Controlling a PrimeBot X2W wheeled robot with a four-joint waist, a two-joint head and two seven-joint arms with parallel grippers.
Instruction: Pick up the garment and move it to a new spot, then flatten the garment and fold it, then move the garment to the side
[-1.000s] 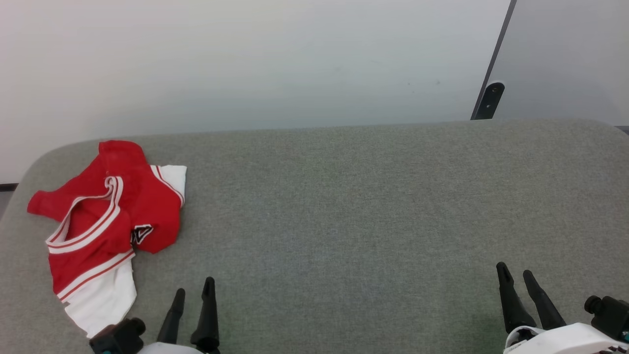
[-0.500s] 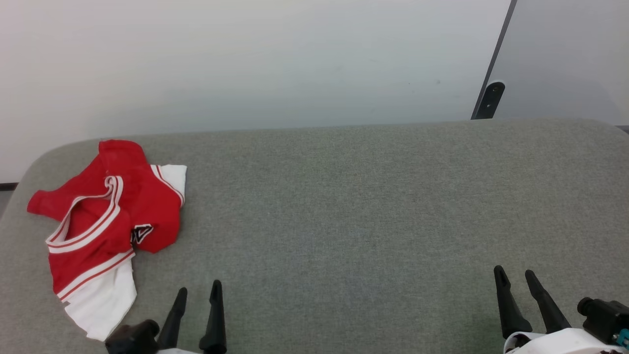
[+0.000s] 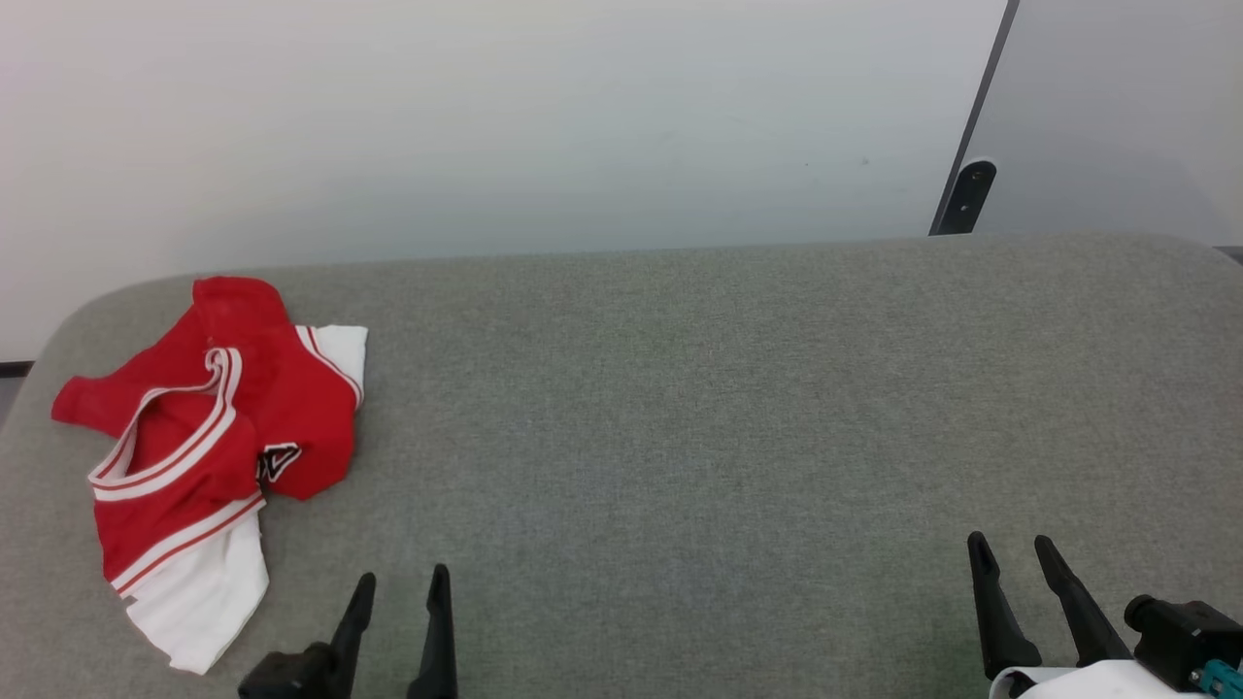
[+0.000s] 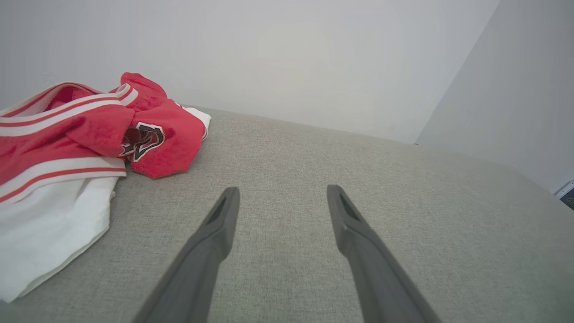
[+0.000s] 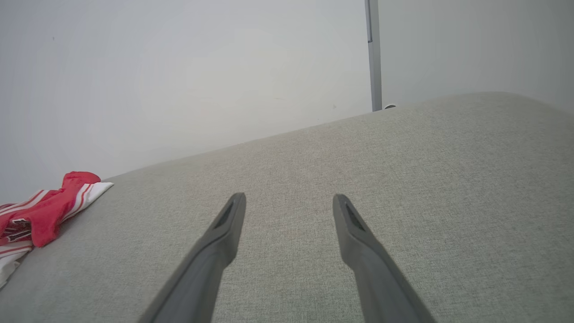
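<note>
The red V-neck T-shirt [image 3: 291, 408] with white sleeves lies crumpled at the far left of the grey fabric surface [image 3: 680, 388], emblem showing. The left gripper [image 3: 404, 575] hovers just beside its near edge, jaws spread wide and holding nothing. The right gripper [image 3: 1008, 540], equally wide and empty, sits well apart at the right.

A grey fabric surface [image 3: 680, 388] meets a pale wall [image 3: 486, 116]

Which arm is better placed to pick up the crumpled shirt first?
Left. The left gripper hangs open right beside the garment; the right gripper, also open, sits far across the grey surface.
</note>
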